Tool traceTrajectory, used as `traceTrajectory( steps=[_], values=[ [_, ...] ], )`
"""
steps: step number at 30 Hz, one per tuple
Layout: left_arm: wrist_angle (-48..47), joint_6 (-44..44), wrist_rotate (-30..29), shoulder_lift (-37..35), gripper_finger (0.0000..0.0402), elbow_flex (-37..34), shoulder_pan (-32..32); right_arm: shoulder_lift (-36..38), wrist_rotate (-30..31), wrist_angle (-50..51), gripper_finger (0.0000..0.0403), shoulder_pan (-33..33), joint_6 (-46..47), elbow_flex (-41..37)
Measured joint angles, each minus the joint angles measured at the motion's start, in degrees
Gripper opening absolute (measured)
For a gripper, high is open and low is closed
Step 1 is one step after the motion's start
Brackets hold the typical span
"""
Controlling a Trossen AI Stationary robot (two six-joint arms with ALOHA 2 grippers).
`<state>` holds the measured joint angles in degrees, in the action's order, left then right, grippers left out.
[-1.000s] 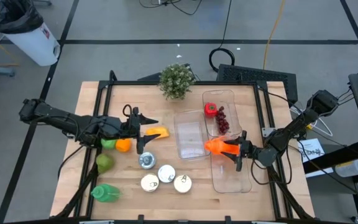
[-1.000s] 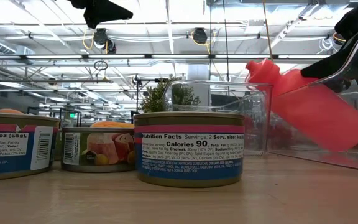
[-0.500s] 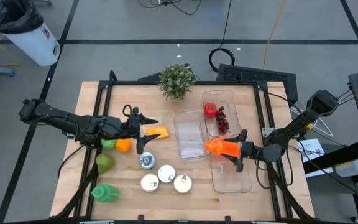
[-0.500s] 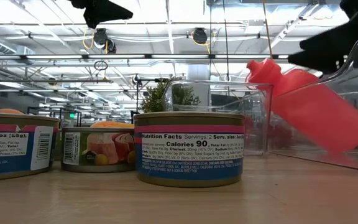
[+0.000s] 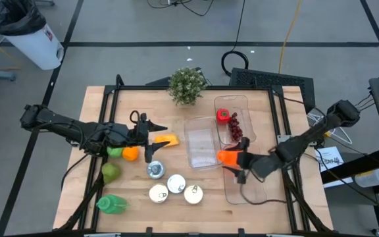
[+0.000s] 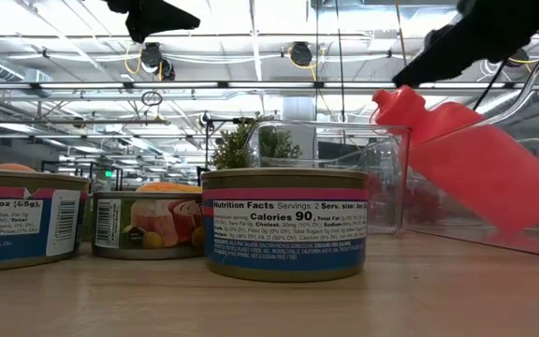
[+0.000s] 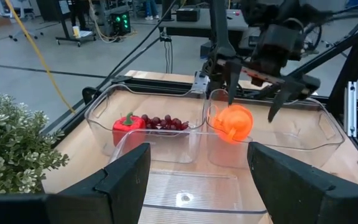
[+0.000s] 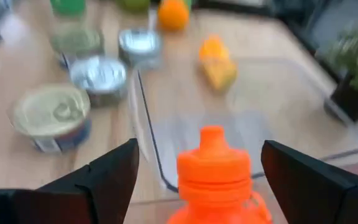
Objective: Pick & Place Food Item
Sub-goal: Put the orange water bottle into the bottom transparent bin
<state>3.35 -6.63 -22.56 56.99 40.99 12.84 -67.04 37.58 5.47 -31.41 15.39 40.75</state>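
**Orange bottle propped on the bin rim, released**

The orange bottle (image 5: 229,157) leaned on the left rim of the clear bin (image 5: 255,194) by the table's right edge. The right gripper (image 5: 243,168) hung just over it, fingers apart, nothing held. The left gripper (image 5: 151,139), also spread, waited mid-table. The bottle looked light, rigid and slick; the body below the cap seemed the safest hold.

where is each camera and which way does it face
high: above the table, straight down; both arms show, the right gripper by the orange bottle.
low: at tabletop height, level past the cans; arm parts overhead.
left wrist: on the left arm, facing the clear bins; own fingers below.
right wrist: on the right arm, facing the cans; own fingers open.
All four share the bottle.
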Motion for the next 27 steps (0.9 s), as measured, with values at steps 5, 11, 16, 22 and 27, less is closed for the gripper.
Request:
traceTrajectory(
  steps=[5,11,16,22,27],
  values=[
    [-0.1,0.0,0.0,0.0,0.0278,0.0,0.0,-6.2,-0.6,5.8,0.0316,2.0,0.6,5.3],
    [-0.2,-0.1,0.0,0.0,0.0278,0.0,0.0,-9.3,-3.5,8.3,0.0315,5.2,2.0,6.2],
    [-0.2,-0.1,0.0,0.0,0.0278,0.0,0.0,-9.5,-4.7,9.8,0.0300,6.7,5.1,6.2],
    [-0.2,0.0,0.0,0.0,0.0278,0.0,0.0,-8.6,-4.8,9.7,0.0227,6.7,5.0,6.2],
    [-0.3,0.0,0.1,0.0,0.0278,0.0,0.0,-5.7,-4.8,9.6,0.0201,6.2,5.2,6.2]
  ],
)
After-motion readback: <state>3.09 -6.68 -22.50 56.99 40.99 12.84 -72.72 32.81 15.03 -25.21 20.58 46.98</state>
